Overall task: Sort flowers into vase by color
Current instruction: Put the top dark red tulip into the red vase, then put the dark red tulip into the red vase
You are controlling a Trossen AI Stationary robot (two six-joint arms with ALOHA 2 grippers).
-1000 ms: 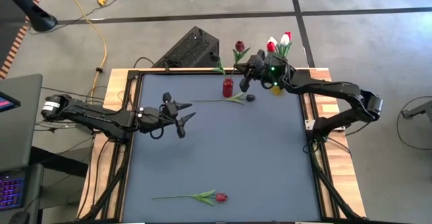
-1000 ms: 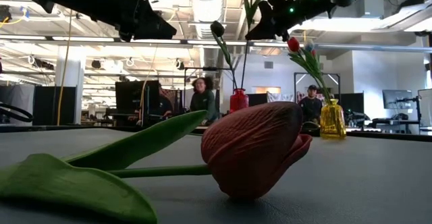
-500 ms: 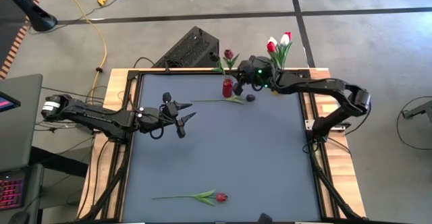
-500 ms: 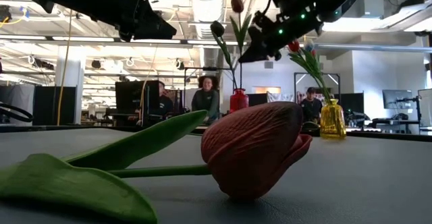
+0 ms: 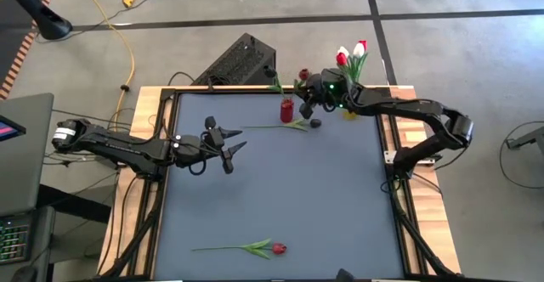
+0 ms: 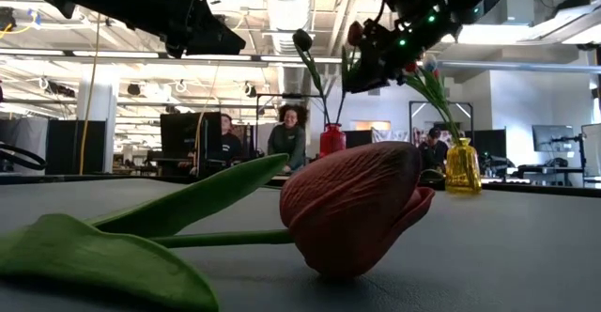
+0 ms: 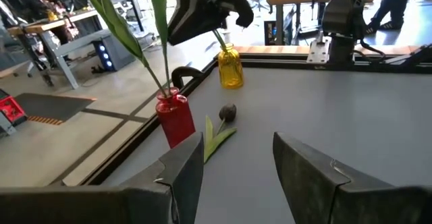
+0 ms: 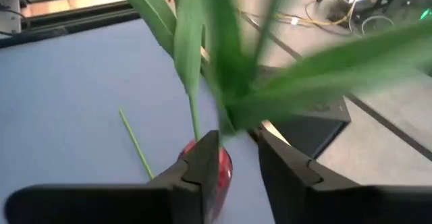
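A maroon tulip (image 5: 304,76) is seen at the red vase (image 5: 287,109), far side of the table, the right gripper (image 5: 313,98) parted around its stem. The left gripper (image 5: 223,144) is held open mid-left. Light, limp-stemmed flowers are judged best pinched mid-stem; a red-headed tulip (image 5: 270,249) lies at the mat's near edge.

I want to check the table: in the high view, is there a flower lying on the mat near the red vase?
Yes, a dark-headed flower lies flat on the mat just beside the red vase, its stem pointing toward the left arm.
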